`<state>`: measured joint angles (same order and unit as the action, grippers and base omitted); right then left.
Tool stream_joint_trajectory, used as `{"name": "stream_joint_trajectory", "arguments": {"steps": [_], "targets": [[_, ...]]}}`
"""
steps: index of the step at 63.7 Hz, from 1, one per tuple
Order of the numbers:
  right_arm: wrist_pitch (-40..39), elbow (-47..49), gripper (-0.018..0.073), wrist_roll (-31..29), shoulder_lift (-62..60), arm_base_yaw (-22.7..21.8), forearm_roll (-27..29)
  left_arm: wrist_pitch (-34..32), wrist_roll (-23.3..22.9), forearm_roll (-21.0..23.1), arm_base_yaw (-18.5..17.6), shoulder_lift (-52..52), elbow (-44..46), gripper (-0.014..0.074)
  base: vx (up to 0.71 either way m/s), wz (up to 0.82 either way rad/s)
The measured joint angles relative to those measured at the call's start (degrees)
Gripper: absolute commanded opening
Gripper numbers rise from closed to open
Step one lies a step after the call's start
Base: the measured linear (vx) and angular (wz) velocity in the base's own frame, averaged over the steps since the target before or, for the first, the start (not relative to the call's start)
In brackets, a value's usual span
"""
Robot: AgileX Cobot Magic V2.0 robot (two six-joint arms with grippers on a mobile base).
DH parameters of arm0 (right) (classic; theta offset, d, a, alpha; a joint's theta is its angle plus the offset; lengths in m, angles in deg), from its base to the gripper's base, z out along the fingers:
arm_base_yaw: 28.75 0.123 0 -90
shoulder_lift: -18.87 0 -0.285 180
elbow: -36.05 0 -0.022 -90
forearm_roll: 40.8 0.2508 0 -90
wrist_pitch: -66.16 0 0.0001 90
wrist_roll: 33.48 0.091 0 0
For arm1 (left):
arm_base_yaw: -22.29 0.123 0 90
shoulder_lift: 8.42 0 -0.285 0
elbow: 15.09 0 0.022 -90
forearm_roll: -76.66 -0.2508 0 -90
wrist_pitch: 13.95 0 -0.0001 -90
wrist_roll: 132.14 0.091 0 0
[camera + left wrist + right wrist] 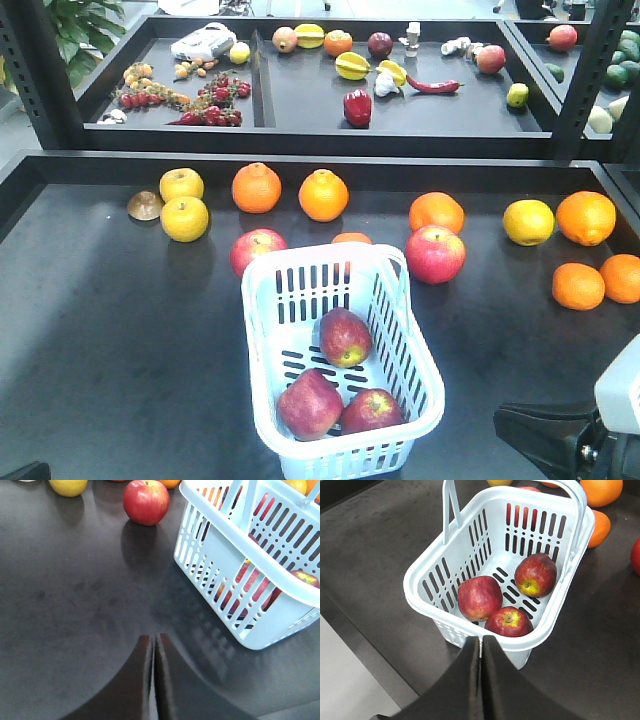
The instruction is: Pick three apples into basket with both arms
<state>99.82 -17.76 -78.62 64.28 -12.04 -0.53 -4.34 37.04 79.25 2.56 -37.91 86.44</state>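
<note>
The pale blue-white basket stands at the front middle of the dark table, and three dark red apples lie inside it. In the right wrist view the same apples rest on the slotted floor of the basket. My right gripper is shut and empty, just outside the near rim. The left gripper is also shut and empty, over bare table to the left of the basket. The white and black right arm and the dark tip of the left one show in the front view.
Two more red apples lie behind the basket, among oranges and yellow fruit. More oranges sit at the right. A raised back tray holds assorted produce.
</note>
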Motion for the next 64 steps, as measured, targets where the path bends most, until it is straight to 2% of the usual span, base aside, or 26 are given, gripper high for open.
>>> {"name": "stream_joint_trajectory", "arguments": {"steps": [8,14,21,28,43,64], "targets": [[0.0,0.0,-0.0005,0.0,0.0,0.0,0.0,-2.4,0.5,-2.0,0.1,4.0,-0.3,-0.0006,0.00,0.00],[0.0,0.0,-0.0005,0.0,0.0,0.0,0.0,-2.7,2.2,-2.6,1.9,9.2,-0.3,-0.0006,0.00,0.00],[0.0,0.0,-0.0005,0.0,0.0,0.0,0.0,-2.7,5.3,-2.6,5.7,15.8,-0.3,-0.0006,0.00,0.00],[0.1,0.0,-0.0005,0.0,0.0,0.0,0.0,-2.6,7.4,-2.6,11.4,21.1,-0.3,-0.0006,0.00,0.00],[0.5,0.0,-0.0005,0.0,0.0,0.0,0.0,-2.2,8.4,-2.6,20.6,22.4,-0.3,-0.0006,0.00,0.00],[0.6,0.0,-0.0005,0.0,0.0,0.0,0.0,-2.4,8.4,-2.6,21.7,22.4,-0.3,-0.0006,0.00,0.00]]}}
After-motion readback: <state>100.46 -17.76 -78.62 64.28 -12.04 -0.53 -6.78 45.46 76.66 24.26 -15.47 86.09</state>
